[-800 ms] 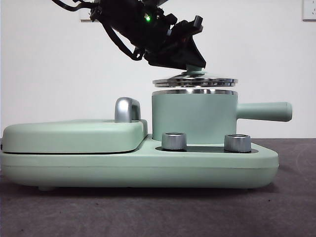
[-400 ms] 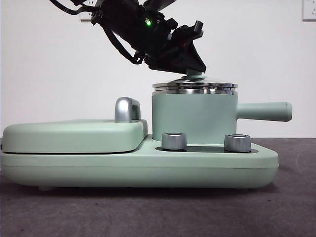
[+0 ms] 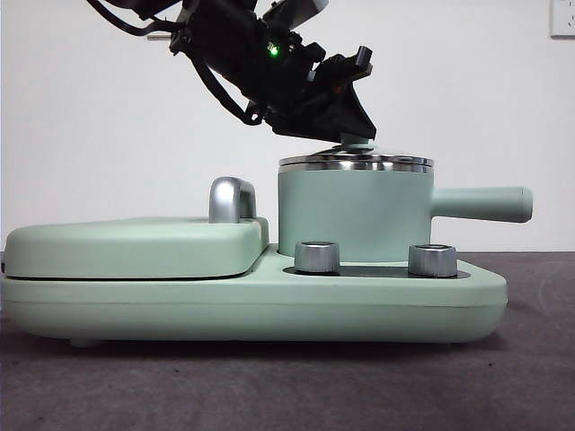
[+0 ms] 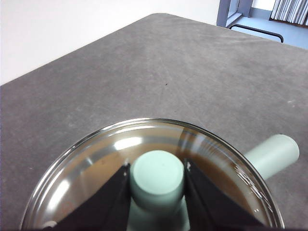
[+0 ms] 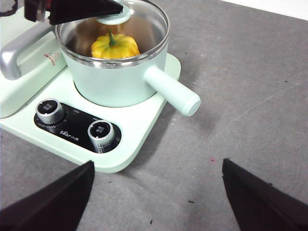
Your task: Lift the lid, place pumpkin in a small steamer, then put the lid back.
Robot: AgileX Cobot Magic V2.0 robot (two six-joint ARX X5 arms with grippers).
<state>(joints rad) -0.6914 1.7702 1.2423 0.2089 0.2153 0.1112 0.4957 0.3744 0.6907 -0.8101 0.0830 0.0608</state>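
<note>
Risk: if the left gripper (image 4: 157, 192) rises before its jaws part, the lid (image 3: 356, 163) comes off the small steamer (image 3: 355, 214) again; a sideways pull would skew it
Left arm: slants down over the steamer; jaws clamped on the lid's knob (image 4: 157, 179)
Lid: seated on the steamer's rim
Pumpkin (image 5: 114, 46): inside the steamer
Right gripper (image 5: 156, 202): jaws spread, empty, beside the steamer
</note>
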